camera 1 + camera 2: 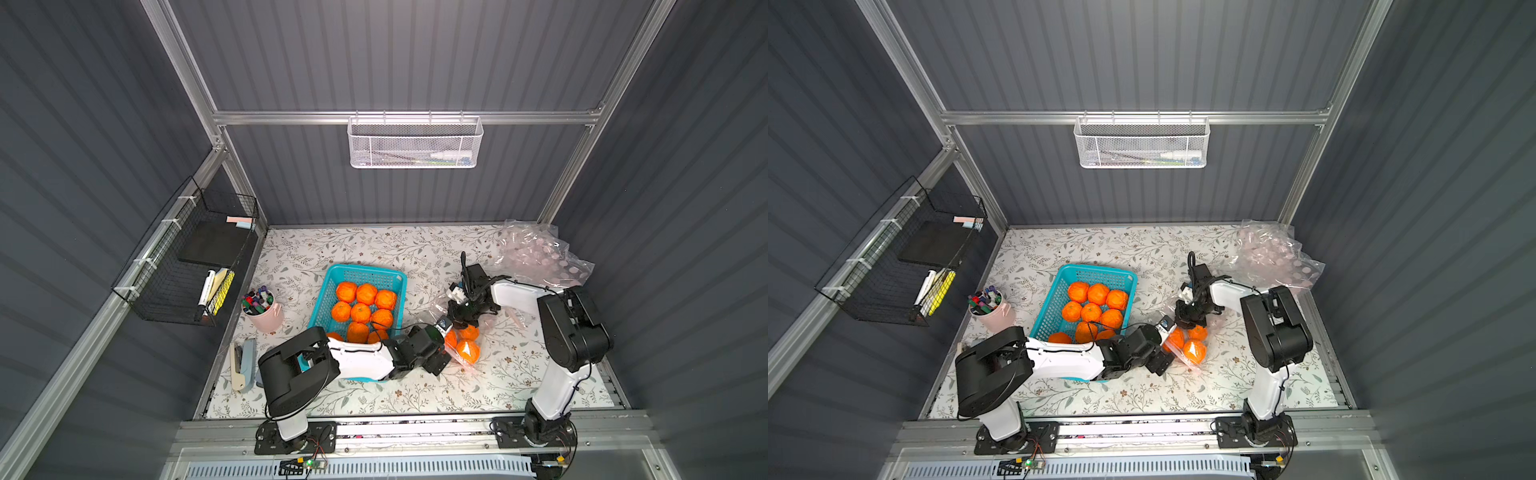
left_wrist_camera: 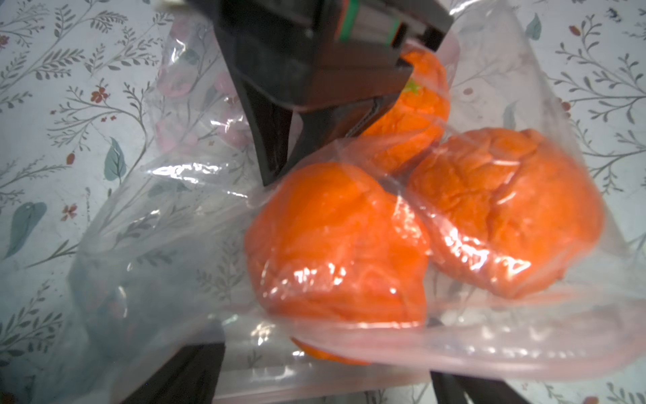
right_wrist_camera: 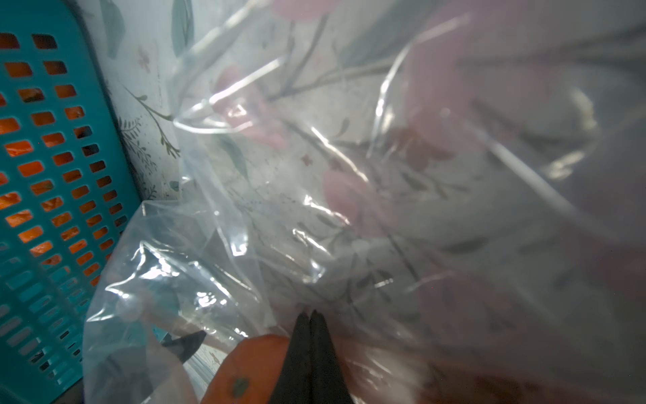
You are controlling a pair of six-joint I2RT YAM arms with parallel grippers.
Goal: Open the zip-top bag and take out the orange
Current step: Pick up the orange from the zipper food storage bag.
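Looks down into a grey-walled cell onto a floral table (image 1: pixel 415 249). Shows a teal basket (image 1: pixel 365 271) of loose oranges (image 1: pixel 360 312) mid-table, with a clear zip-top bag (image 1: pixel 477 360) of bagged oranges (image 1: pixel 467 351) just beside it. Finds the left gripper (image 1: pixel 448 351) and right gripper (image 1: pixel 462 321) both at the bag. Places a pink marker cup (image 1: pixel 266 318) and a stapler (image 1: pixel 243 363) near the left edge, and crumpled plastic (image 1: pixel 536 253) in the far right corner.

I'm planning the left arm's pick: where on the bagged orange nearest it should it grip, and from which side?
Take the nearest orange across its round middle, coming from the left gripper's side, where the bag's zip edge seems to lie. The right gripper pinches film on the far side, and other oranges crowd there.
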